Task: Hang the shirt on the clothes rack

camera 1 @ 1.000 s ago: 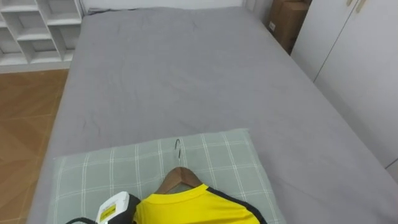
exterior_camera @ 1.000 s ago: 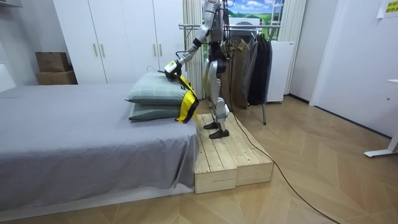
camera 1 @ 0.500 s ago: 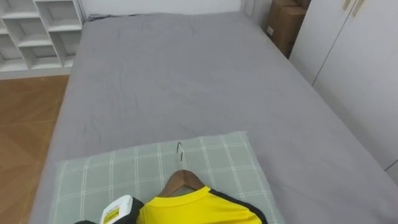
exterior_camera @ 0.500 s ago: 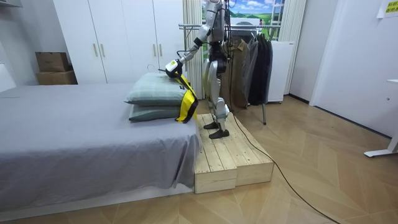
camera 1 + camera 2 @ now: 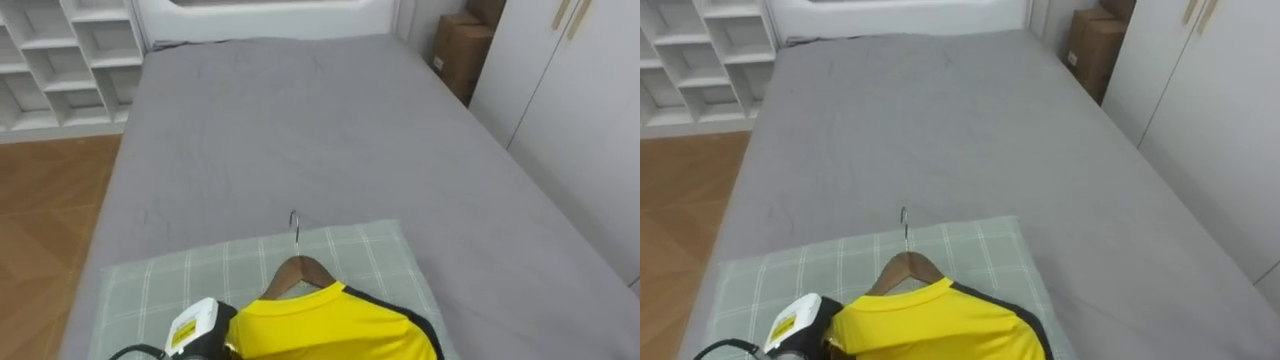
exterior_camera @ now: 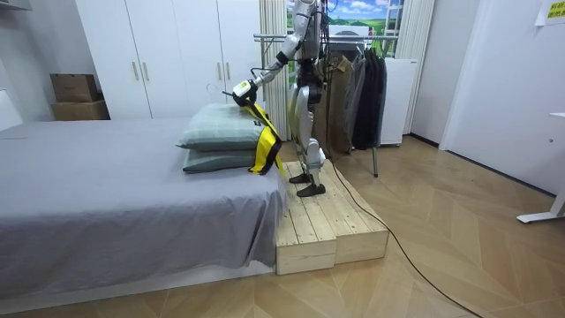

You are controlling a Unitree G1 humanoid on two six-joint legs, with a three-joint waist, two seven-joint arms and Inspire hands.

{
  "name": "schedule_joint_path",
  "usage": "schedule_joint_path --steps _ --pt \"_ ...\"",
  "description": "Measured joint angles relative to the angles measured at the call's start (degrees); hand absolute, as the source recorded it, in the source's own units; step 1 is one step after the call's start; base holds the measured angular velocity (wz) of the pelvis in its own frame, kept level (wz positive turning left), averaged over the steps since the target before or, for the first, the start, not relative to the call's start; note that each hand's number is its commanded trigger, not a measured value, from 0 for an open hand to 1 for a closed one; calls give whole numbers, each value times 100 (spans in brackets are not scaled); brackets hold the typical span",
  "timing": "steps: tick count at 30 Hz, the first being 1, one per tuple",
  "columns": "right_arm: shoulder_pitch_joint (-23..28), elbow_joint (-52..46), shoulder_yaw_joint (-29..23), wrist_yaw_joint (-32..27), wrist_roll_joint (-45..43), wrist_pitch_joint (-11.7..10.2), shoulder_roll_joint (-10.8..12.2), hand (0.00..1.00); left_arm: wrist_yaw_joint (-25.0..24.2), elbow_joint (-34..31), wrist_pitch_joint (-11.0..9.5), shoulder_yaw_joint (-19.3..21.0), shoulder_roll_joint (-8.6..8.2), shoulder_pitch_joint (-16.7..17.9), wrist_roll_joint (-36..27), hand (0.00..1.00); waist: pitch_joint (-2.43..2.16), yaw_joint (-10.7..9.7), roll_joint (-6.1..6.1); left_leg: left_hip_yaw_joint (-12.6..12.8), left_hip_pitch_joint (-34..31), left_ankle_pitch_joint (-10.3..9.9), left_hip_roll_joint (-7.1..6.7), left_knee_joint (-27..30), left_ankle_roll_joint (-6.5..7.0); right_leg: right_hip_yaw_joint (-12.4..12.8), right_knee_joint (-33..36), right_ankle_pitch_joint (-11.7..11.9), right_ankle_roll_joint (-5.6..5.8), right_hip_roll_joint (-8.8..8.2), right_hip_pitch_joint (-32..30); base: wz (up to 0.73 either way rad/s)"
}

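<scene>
A yellow shirt [image 5: 330, 325] with dark trim hangs on a wooden hanger [image 5: 300, 270], whose metal hook [image 5: 294, 225] points toward the bed's far end. My left hand [image 5: 195, 330] is at the shirt's left shoulder, low in the left eye view, with its fingers tucked behind the cloth. In the room view my outstretched left hand [image 6: 241, 88] holds the yellow shirt [image 6: 263, 141] up, draping past the edge of the stacked green checked pillows [image 6: 216, 128]. I stand on a wooden platform [image 6: 322, 221] at the foot of the bed.
The grey bed [image 5: 300, 130] stretches ahead beyond the green checked pillow [image 5: 150, 290]. White shelves [image 5: 60, 50] stand at the far left, with a cardboard box [image 5: 460, 50] and white wardrobe doors [image 5: 580, 120] on the right. A clothes rack with dark garments [image 6: 357, 84] stands behind me.
My left hand has risen a little with the hanger and shirt. The eye view has tipped up slightly, so more of the far wall and shelves shows.
</scene>
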Motion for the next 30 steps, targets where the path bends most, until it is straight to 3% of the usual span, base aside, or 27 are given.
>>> schedule_joint_path --steps 3,10,16,21,30 --pt "15 9 0 -68 0 0 -14 0 232 -117 -164 32 28 12 -56 100 -12 13 35 -8 121 0 -2 -29 1 -33 -4 0 0 1 124 0" --pt "28 52 -21 -98 55 0 -33 0 398 -993 -250 36 174 379 -51 100 -21 33 73 -79 164 27 -20 -64 10 -104 -45 -2 1 -13 180 5" --pt "40 144 -41 -92 1 -10 -33 0 552 -1451 -306 159 212 488 -40 100 -23 250 72 -128 164 31 -22 -46 9 -135 -99 2 -3 -11 197 4" --pt "99 144 -206 -81 -7 -8 -42 0 668 -2497 -310 325 382 818 -49 100 -26 427 76 -128 172 31 -22 -83 9 -143 -104 1 -3 -4 198 0" --pt "160 150 -410 -28 -55 1 -82 0 793 -2700 -310 654 407 947 -35 100 -52 488 134 -164 313 30 -32 -135 8 -183 -178 13 1 9 382 0"
